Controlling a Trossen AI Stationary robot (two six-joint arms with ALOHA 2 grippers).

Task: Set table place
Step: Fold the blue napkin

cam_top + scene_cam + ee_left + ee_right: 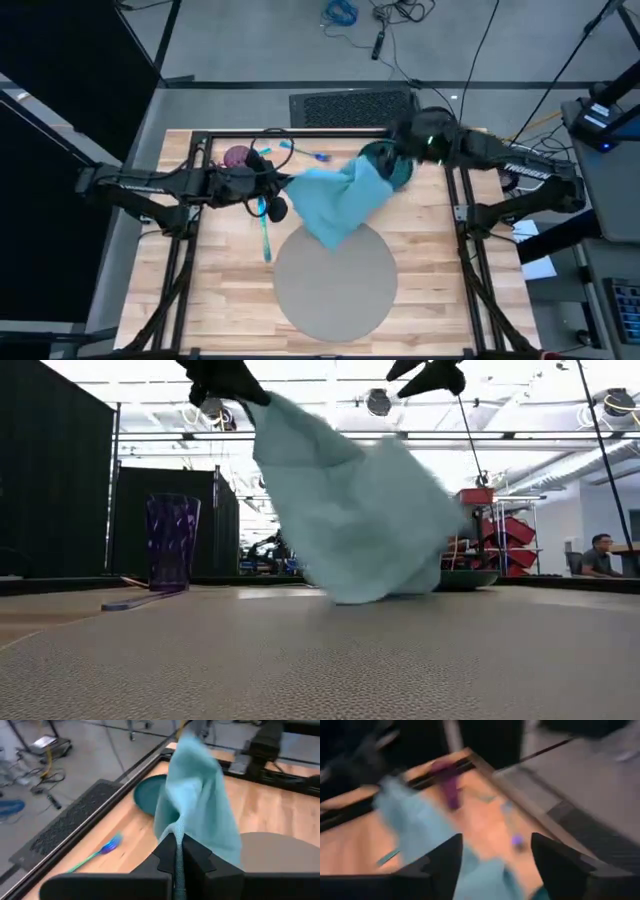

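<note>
While cloth hangs over the mat: a corner of light teal cloth (340, 200) pinched tight in the left gripper (178, 851), fingers closed flat on the fabric.
Left gripper position: above the table (440, 270), left of the cloth, on the far-left side of the place (335, 280).
Place: round grey placemat, flat, matte and fine-grained, lying at the table's near centre; filling the foreground in the low view (330, 660).
Cloth vs place: lower edge of the cloth draped onto the far rim of the mat; rest lifted and stretched up toward both arms.
Cloth texture: soft woven fabric, folded and creased, hanging in a loose tent shape (360, 520).
Right gripper: (495, 852) held over the far right part of the table, fingers spread wide with nothing between them in the right wrist view, cloth below and beyond; badly blurred.
Plate: dark teal round plate (392, 165), partly covered by the cloth's far end; rim showing behind the fabric in the left wrist view (147, 795).
Cup: purple translucent faceted tumbler (173, 542), upright at far left of the table, well apart from the mat.
Cutlery: blue-headed utensil (97, 854) lying on the wood near the far edge; another light blue piece (266, 240) just left of the mat.
Table surface: light butcher-block wood, black metal frame around it.
In the way: cloth hiding part of the plate and the mat's far edge.
</note>
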